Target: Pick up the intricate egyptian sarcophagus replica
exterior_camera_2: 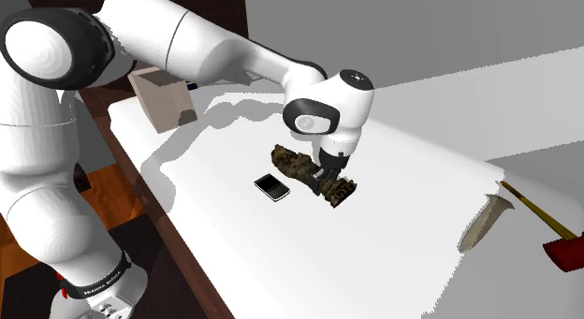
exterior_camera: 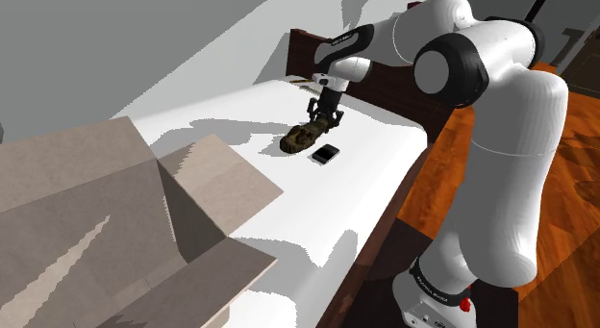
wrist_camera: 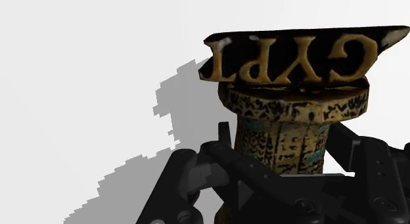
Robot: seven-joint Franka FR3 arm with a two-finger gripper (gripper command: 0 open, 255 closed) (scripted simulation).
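Lengthwise on table [exterior_camera: 385, 172], sarcophagus [exterior_camera: 303, 136], lettered base [wrist_camera: 292, 58] beyond fingers [wrist_camera: 217, 160].

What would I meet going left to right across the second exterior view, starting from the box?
Tan box → black phone → sarcophagus replica → pale blade-shaped object → red-headed tool.

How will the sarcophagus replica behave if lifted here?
Probably stiff: the sarcophagus replica looks like one solid piece. The end effector clasps it near its flared base, so the long body may pivot down. Rounded sides could let it roll.
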